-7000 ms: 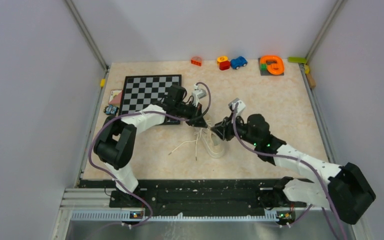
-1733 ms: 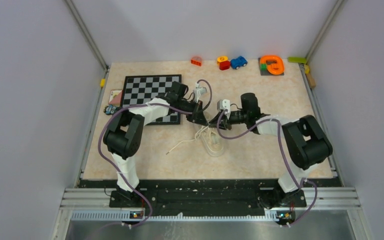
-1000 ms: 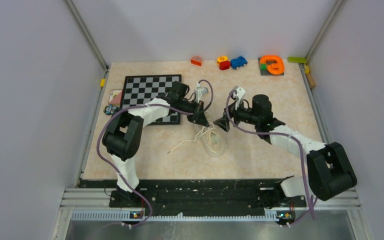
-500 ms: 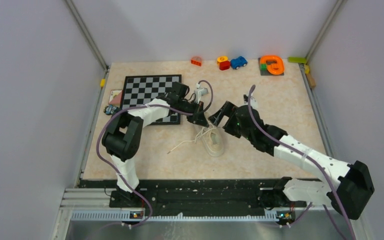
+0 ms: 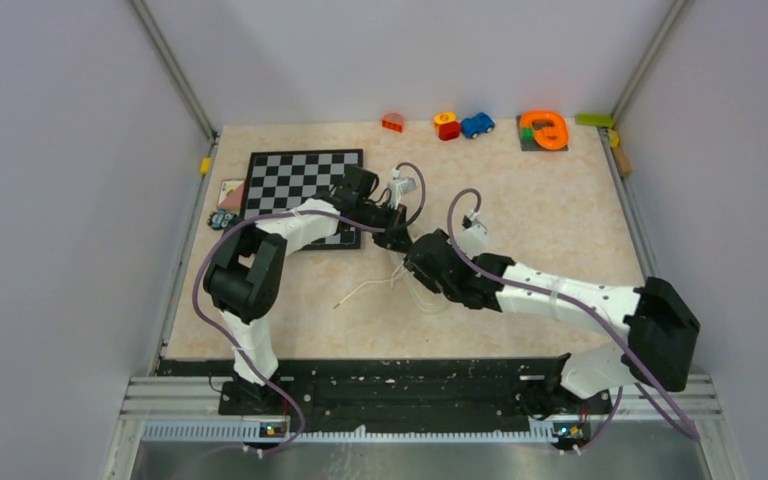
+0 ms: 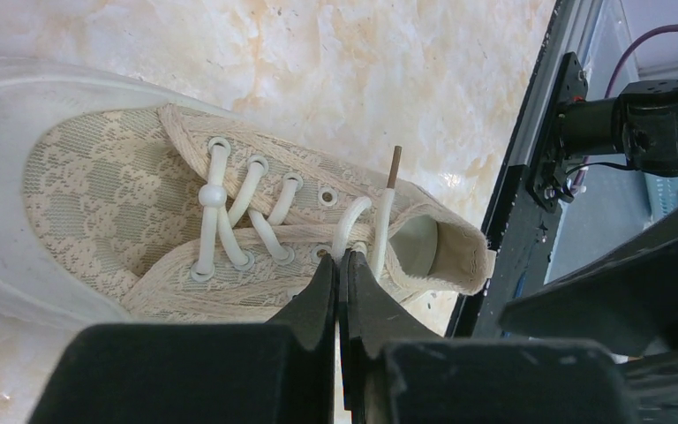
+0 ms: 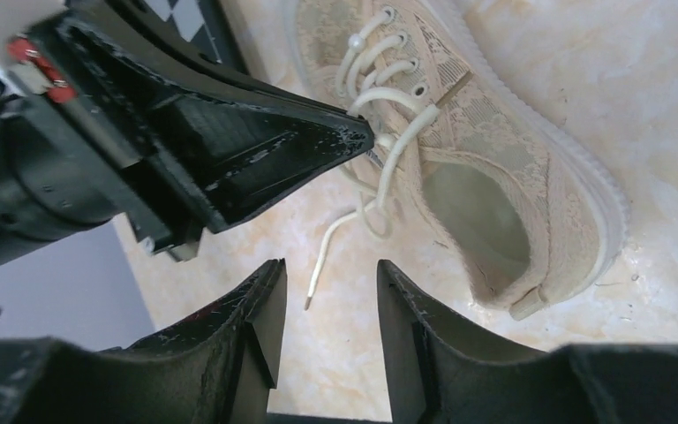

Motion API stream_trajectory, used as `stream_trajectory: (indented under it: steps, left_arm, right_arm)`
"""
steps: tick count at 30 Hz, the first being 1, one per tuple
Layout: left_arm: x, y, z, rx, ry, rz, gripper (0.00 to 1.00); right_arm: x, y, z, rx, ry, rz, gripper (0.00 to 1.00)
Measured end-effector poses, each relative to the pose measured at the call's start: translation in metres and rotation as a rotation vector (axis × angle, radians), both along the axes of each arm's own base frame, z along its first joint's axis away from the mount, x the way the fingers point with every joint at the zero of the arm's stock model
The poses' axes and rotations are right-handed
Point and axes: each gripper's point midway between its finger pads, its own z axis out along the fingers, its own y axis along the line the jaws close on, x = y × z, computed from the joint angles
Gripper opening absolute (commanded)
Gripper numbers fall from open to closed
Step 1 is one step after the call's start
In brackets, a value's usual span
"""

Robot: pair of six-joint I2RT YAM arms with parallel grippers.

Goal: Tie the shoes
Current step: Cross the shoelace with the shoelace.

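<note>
Pinching a white lace (image 6: 384,221) beside the top eyelets of the shoe (image 6: 115,194), the left fingers (image 6: 318,305) are pressing fully together, with the left arm reaching out across the chessboard (image 5: 300,180) corner. The right fingers (image 7: 410,331) are standing partly apart and gripping nothing. They are hovering over the shoe, which is lying on the desk (image 7: 653,79), and the right arm is stretching in low from the right.
</note>
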Motion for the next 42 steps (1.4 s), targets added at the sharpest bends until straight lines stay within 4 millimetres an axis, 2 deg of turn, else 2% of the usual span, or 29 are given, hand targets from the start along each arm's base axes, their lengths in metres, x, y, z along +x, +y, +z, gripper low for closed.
stream_trajectory:
  steps: [4, 16, 34, 41, 42]
  left_arm:
    - [0.0, 0.0, 0.0, -0.002, 0.001, 0.0, 0.0]
    - [-0.001, -0.001, 0.001, -0.006, 0.002, -0.003, 0.0]
    - [-0.002, -0.001, 0.003, -0.015, 0.006, -0.011, 0.0]
    - [-0.003, -0.001, 0.003, -0.017, 0.007, -0.013, 0.0]
    - [-0.003, -0.001, 0.003, -0.017, 0.008, -0.013, 0.0]
  right_arm:
    - [0.003, 0.008, -0.021, -0.048, 0.037, -0.039, 0.36]
    - [0.011, 0.005, -0.054, -0.11, 0.063, -0.119, 0.34]
    - [0.024, 0.006, -0.056, -0.114, 0.023, -0.172, 0.25]
    - [0.029, 0.003, -0.059, -0.117, 0.023, -0.187, 0.24]
    - [0.029, 0.003, -0.06, -0.119, 0.025, -0.189, 0.22]
